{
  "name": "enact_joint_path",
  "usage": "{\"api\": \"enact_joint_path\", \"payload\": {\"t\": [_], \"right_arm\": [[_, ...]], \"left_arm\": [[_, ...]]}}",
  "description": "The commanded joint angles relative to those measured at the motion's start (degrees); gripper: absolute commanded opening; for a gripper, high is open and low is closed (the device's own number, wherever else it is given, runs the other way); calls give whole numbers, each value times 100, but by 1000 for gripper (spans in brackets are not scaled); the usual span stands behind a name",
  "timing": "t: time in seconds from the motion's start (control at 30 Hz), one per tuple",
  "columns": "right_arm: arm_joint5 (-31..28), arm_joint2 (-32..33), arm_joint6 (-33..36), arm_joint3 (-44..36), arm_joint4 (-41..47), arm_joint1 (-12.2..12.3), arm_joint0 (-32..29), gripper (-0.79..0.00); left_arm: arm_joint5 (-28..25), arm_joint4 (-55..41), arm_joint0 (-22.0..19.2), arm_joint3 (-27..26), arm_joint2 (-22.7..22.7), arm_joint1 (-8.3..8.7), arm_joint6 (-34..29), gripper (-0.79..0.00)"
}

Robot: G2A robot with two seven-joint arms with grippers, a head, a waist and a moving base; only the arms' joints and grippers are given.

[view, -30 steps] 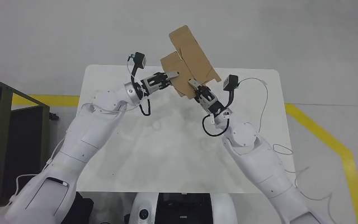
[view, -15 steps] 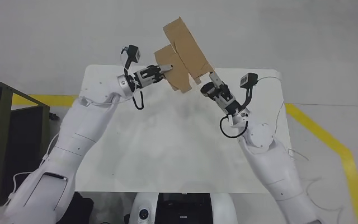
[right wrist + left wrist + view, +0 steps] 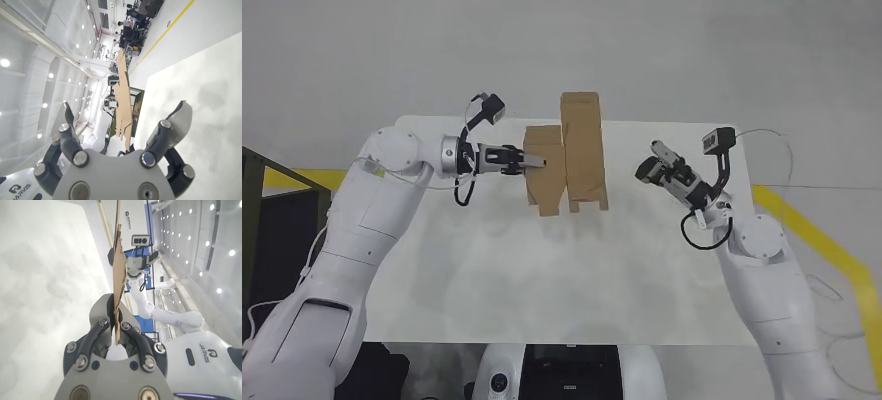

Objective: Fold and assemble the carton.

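Barely started, I'd say: the carton (image 3: 580,150) is a mostly flat blank held above the far middle of the counter (image 3: 542,280), its left edge pinched in the left gripper (image 3: 530,162). Meanwhile the right gripper (image 3: 650,163) sits wide open and empty, off to its right. All the folding's left to do.

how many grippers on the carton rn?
1. The left gripper, fingers shut on the carton's edge, holds it above the table's far side. The right gripper is open, apart from it on the robot's right.
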Motion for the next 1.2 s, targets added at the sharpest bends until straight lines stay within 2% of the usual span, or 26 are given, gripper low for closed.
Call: {"api": "enact_joint_path", "payload": {"t": [0.0, 0.23, 0.57, 0.63, 0.73, 1.0, 1.13, 1.17], "right_arm": [[-108, -15, 444, 43, 79, 18, 23, 0], [-396, -260, 1313, 270, 94, 38, 197, 0], [-643, -725, 1695, 621, 278, -13, 430, 0], [-653, -756, 1706, 662, 287, -15, 463, -58], [-680, -775, 1741, 715, 333, -11, 495, -394], [-705, -812, 1876, 796, 378, 10, 541, -613], [-689, -830, 1951, 818, 400, 21, 572, -785], [-686, -835, 1970, 824, 409, 24, 578, -785]], "left_arm": [[36, -2, 24, -57, 29, 12, -246, -785], [181, -5, 49, -240, 252, -1, -681, -785], [280, -228, -90, -168, 591, -82, -1046, -785], [275, -284, -111, -141, 637, -98, -1084, -785], [261, -354, -139, -88, 683, -114, -1127, -785], [208, -328, -195, -9, 747, -135, -1097, -785], [181, -296, -200, -8, 758, -136, -1073, -785], [179, -294, -200, -8, 760, -136, -1070, -785]]}}
